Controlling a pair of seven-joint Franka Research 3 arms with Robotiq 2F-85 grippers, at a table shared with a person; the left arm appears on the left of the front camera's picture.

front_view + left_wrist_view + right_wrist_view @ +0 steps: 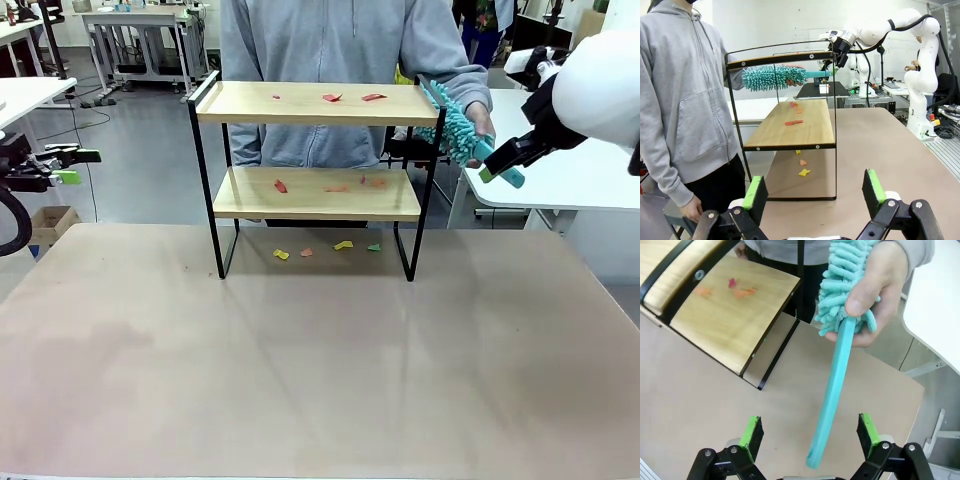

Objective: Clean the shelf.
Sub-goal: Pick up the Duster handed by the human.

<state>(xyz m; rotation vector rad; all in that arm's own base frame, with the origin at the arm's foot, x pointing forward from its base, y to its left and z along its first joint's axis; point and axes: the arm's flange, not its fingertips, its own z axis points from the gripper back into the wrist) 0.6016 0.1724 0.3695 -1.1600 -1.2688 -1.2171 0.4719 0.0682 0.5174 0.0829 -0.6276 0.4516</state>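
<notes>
Surface [320,360] lay broad and pale on the robot's side of the shelf [300,108], which stood upright on it, two wooden boards in a thin black frame. Behind the shelf stood a person [330,60] in a grey hooded top, whose hand [483,118] held a teal duster [462,138] off the shelf's right end, about level with the top board.

The duster's long axis ran from its fluffy head, just beside the top board's right rail, down and away from the shelf to a flat handle. The handle's free end pointed into the right pincer [810,434]. That pincer hung to the right of the shelf with its jaws wide. In the right wrist view the handle passed through the gap between the green pads [753,432] and touched neither, so nothing was gripped yet.

The right arm was plainly the nearer one for a handover. By my reading the next move turned on closing squarely across the handle while the hand let go; an off-centre squeeze could let the handle twist.

The left pincer [75,166] hung well off the shelf's left side, jaws wide and empty. Small paper scraps [332,97] lay on both boards, and a few more on the surface under the shelf.
</notes>
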